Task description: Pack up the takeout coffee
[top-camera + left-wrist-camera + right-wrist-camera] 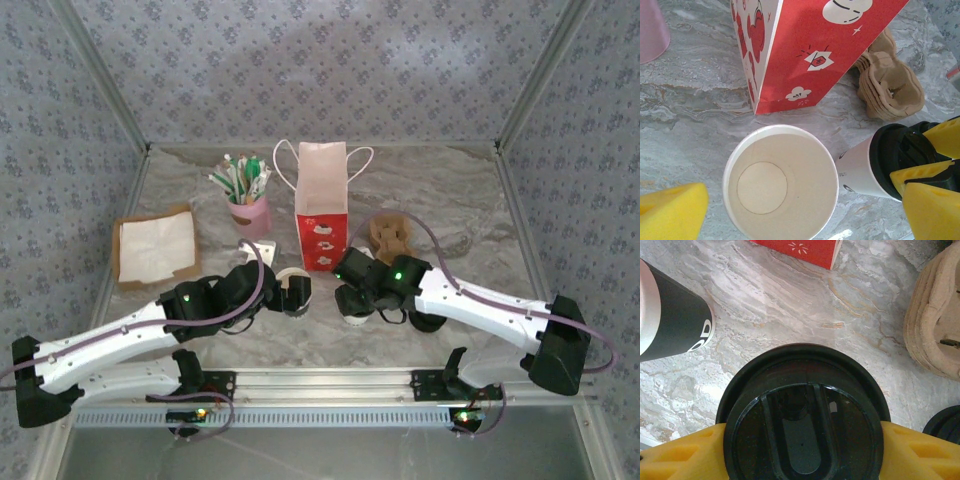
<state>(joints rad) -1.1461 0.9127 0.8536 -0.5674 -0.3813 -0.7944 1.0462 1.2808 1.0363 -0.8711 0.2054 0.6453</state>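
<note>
1. Takeout coffee [860,167]: white paper cup under round black lid, directly beneath right pincer [802,440]. Long axis vertical, lid uppermost. Right arm the nearer, already at the cup.
2. Right pincer: partly spread, yellow pads [680,455] pressed to opposite sides of lid rim, pinching the coffee. Base resting on counter [450,190] or just clear of it: cannot tell.
3. Red paper bag [322,225]: upright, mouth open upward, just beyond the coffee and slightly left. Judged key relation: cup low, bag rim high, so lift first, then across and down, kept upright.
4. Left pincer [800,205]: spread wide, straddling lidless paper cup [780,182], pads apart from its wall, holding nothing.
5. Cardboard cup carriers [390,235]: beside bag, beyond right pincer.
</note>
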